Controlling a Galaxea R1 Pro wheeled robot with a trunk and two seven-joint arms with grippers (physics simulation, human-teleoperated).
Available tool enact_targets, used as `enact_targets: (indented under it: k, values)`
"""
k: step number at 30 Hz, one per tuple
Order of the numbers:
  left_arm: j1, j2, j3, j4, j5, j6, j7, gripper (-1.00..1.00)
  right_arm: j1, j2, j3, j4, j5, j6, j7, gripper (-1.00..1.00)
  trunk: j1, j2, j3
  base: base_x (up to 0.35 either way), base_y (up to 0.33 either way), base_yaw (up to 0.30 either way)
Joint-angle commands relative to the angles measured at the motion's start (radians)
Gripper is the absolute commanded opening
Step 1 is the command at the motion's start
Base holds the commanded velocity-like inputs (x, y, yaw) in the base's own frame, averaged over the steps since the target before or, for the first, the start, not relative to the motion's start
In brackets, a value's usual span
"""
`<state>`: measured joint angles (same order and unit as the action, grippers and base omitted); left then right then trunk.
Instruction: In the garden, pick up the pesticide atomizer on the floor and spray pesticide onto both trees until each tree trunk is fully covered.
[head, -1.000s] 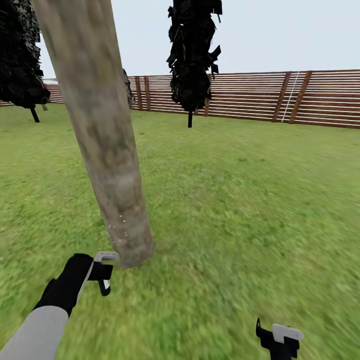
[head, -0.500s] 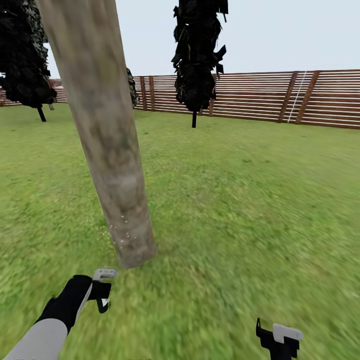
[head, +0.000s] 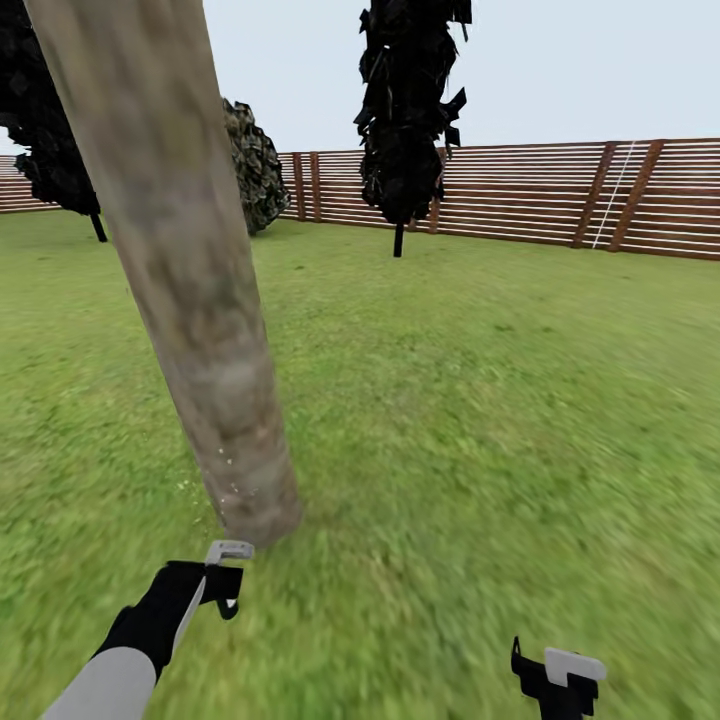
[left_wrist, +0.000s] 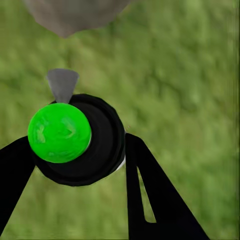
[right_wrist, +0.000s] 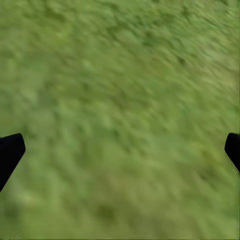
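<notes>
Head view, tree trunk: a thick mottled grey-brown tree trunk (head: 190, 300) is seen leaning across the near left of the lawn (head: 480, 400), its foot just ahead of the left gripper (head: 222, 578).
Head view, pesticide: a few tiny white specks (head: 228, 470) are seen low on the bark; most of the trunk above is judged not yet covered.
Head view, left gripper: a pale grey gripper piece (head: 229, 550) is shown at its tip, pointed toward the trunk base.
Head view, right gripper: the right gripper (head: 560, 680) is held low over bare grass, well apart from the trunk.
Head view, surroundings: a thin-trunked dark tree (head: 405, 110), a dark bush (head: 255, 165) and a slatted wooden fence (head: 560, 195) are set far back; nothing is seen between the left gripper and the trunk.
Left wrist view, pesticide atomizer: the pesticide atomizer (left_wrist: 80, 140) is clamped between the two black fingers (left_wrist: 150, 195) by its round black body, with a bright green cap (left_wrist: 59, 132) and a grey spout (left_wrist: 62, 84) aimed at the trunk foot (left_wrist: 75, 15).
Left wrist view, handling: the atomizer is judged light, rigid and smooth, so slip or twist in the grip is possible; the round body is judged the right place to hold, with the spout left free.
Right wrist view, right claw: only the dark fingertips (right_wrist: 10, 152) are seen at opposite edges over grass (right_wrist: 120, 115), so the claw is spread wide and holds nothing.
</notes>
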<state>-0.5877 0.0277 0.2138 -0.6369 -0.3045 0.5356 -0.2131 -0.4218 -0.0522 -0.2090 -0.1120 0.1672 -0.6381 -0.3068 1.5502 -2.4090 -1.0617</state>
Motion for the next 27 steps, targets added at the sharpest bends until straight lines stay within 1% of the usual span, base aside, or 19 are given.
enact_targets:
  k: [1,5,7,8,10,13,14,16,20,27]
  values:
    - [0.002,0.002,0.002,-0.001,0.0,0.001,-0.007,-1.0,0.0,0.0,0.0,0.0,0.0,0.0,0.0,1.0,0.0,0.0,0.0,0.239,-0.184,0.0]
    - [0.003,0.011,0.01,0.002,-0.001,0.002,-0.006,-1.0,0.0,0.0,0.0,0.0,0.0,0.0,0.0,1.0,0.0,0.0,0.0,0.114,-0.082,0.0]
    - [0.004,0.012,0.048,0.002,-0.001,0.003,-0.008,-1.0,0.0,0.0,0.0,0.0,0.0,0.0,0.0,1.0,0.0,0.0,0.0,0.009,-0.007,0.018]
    - [0.003,0.012,0.061,0.002,0.0,0.004,-0.01,-1.0,0.0,0.001,0.0,0.0,0.0,0.0,0.0,1.0,0.0,0.0,0.0,0.003,-0.002,0.146]
    - [0.003,0.012,0.07,0.003,0.0,0.004,-0.013,-1.0,0.0,0.001,0.0,0.0,0.0,0.0,0.0,1.0,0.0,0.0,0.0,0.001,-0.001,0.214]
    - [0.003,0.011,0.073,0.005,0.0,0.003,-0.029,-1.0,0.0,0.002,-0.001,0.0,0.0,0.0,0.0,1.0,0.0,0.0,0.0,0.0,0.0,0.267]
    - [0.004,0.011,0.073,0.005,0.0,0.003,-0.042,-1.0,0.0,0.002,-0.001,0.0,0.0,0.0,0.0,1.0,0.0,0.0,0.0,0.0,0.0,0.274]
    - [0.004,0.009,0.069,0.005,-0.002,0.001,-0.092,-1.0,0.0,0.003,0.0,0.0,0.0,0.0,0.0,1.0,0.0,0.0,0.0,0.0,0.0,0.276]
    - [0.004,-0.001,0.066,0.005,-0.009,-0.003,-0.096,-1.0,0.0,0.003,0.0,0.0,0.0,0.0,0.0,1.0,0.0,0.0,0.0,0.0,-0.109,0.23]
    - [0.004,-0.002,0.063,0.003,-0.011,-0.003,-0.094,-1.0,0.0,0.003,0.0,0.0,0.0,0.0,0.0,1.0,0.0,0.0,0.0,0.0,-0.263,0.018]
